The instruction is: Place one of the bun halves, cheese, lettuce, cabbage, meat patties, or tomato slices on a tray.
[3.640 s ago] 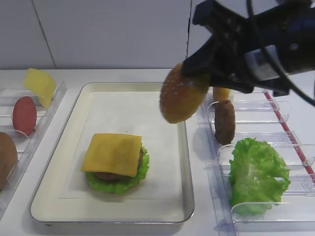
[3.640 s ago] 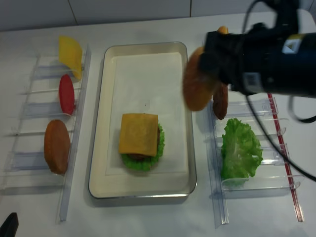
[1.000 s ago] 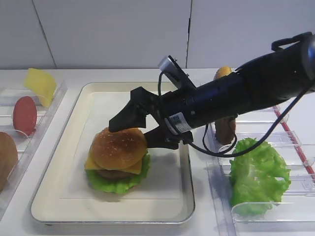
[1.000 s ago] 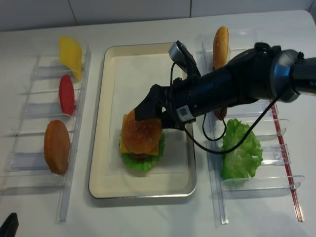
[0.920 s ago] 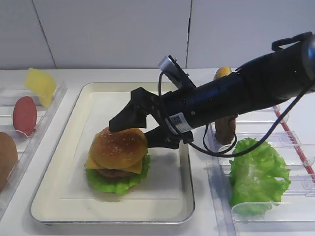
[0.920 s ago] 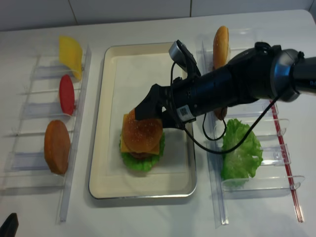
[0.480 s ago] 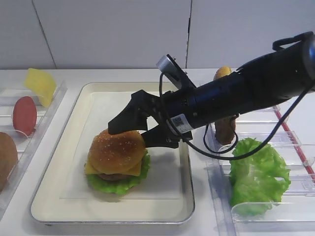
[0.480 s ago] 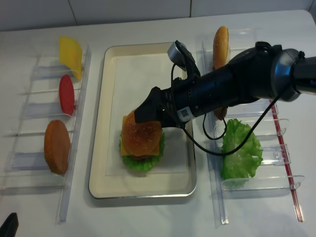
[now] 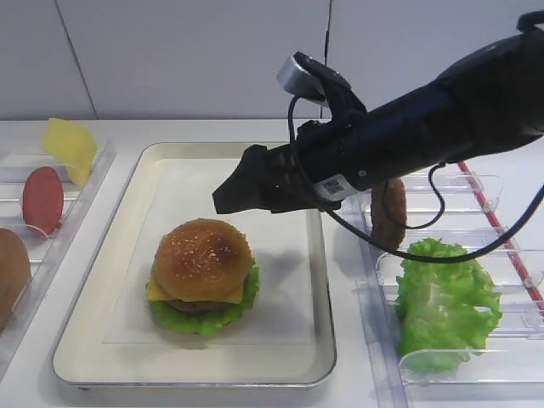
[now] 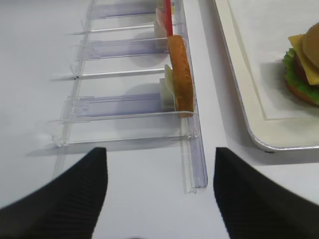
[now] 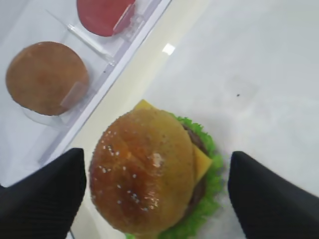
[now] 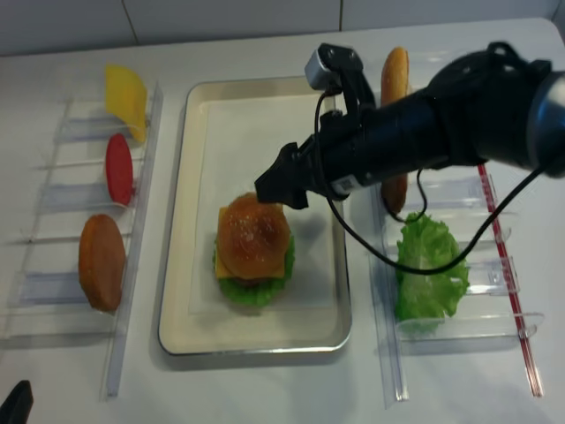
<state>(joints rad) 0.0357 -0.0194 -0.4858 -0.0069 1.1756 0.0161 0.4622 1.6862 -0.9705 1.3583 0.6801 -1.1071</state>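
A domed sesame bun half (image 9: 202,255) (image 12: 253,234) (image 11: 142,169) sits on top of a stack of cheese (image 11: 202,162), a dark patty and lettuce (image 9: 204,321) on the cream tray (image 9: 195,183) (image 12: 256,124). My right gripper (image 9: 242,194) (image 12: 287,185) (image 11: 155,164) hovers above and to the right of the bun, open, its fingers clear of it on either side and holding nothing. My left gripper (image 10: 159,199) stands open over bare table by the left rack, with nothing between its fingers.
The left clear rack (image 10: 194,164) holds a cheese slice (image 9: 70,146), a tomato slice (image 9: 42,197) and a brown bun half (image 12: 101,261). The right rack (image 9: 476,357) holds a bun half (image 12: 395,75), a patty (image 9: 393,212) and a lettuce leaf (image 9: 446,302).
The right gripper carried the bun over, set it on the stack, let go, and has now risen up and to the right. The bun stays on the cheese.
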